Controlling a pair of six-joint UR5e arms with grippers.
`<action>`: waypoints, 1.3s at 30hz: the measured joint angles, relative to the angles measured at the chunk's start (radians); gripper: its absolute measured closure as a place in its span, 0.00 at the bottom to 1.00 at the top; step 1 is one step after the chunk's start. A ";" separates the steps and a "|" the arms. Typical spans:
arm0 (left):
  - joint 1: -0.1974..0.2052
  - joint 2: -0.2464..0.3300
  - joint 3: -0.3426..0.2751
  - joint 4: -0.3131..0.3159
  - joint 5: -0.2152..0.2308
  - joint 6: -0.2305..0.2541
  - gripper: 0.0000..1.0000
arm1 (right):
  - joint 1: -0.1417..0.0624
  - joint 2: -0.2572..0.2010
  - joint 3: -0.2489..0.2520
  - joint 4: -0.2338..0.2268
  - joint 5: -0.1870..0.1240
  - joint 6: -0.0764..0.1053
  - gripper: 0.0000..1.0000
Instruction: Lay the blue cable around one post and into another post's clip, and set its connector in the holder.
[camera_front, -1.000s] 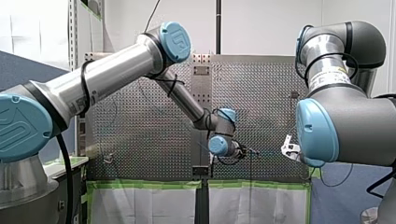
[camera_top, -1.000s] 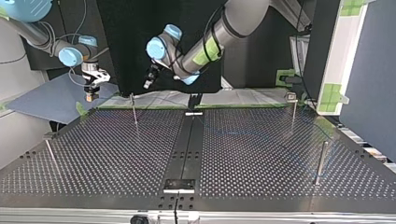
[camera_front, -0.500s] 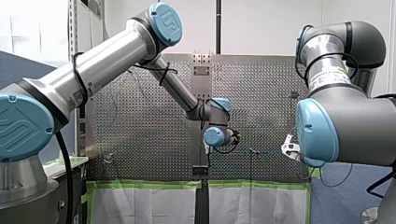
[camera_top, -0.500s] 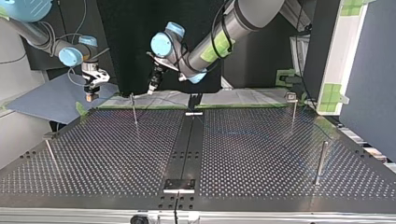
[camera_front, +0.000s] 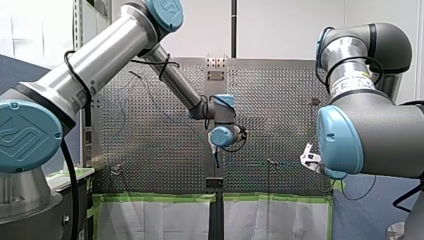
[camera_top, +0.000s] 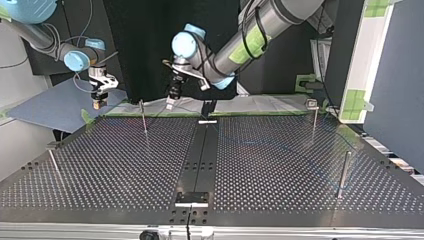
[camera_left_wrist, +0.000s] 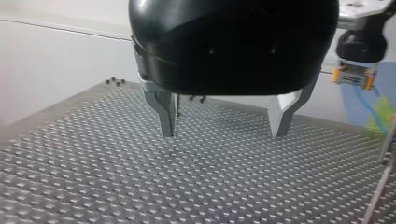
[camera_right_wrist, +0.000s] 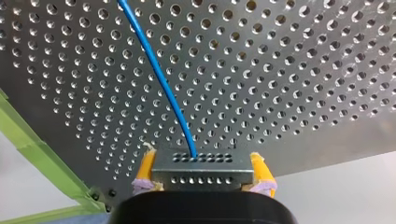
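Right arm's jaws gripped the connector (camera_right_wrist: 201, 173), blue cable (camera_right_wrist: 162, 79) trailing out over the table (camera_right_wrist: 303, 70). Left arm's jaws hung open, empty, above it. Risk: slack cable could snag a post (camera_top: 143, 117) or twist the connector loose.

A slotted metal connector (camera_right_wrist: 201, 179) sits between my right gripper's (camera_right_wrist: 201, 161) fingers (camera_right_wrist: 145, 168); its thin blue cable (camera_right_wrist: 161, 79) runs ahead over the perforated metal table (camera_right_wrist: 289, 84). A thin metal post (camera_left_wrist: 379, 184) stands beside my left gripper (camera_left_wrist: 224, 133).
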 joint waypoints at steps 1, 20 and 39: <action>0.001 0.007 -0.007 0.007 0.000 0.000 0.00 | 0.000 0.000 0.000 0.000 0.000 0.001 1.00; 0.035 0.166 -0.166 0.145 -0.020 0.017 0.00 | 0.011 0.000 0.000 -0.002 0.000 0.004 1.00; 0.056 0.332 -0.332 0.148 -0.018 0.030 0.00 | 0.014 0.000 0.000 -0.003 -0.003 0.004 1.00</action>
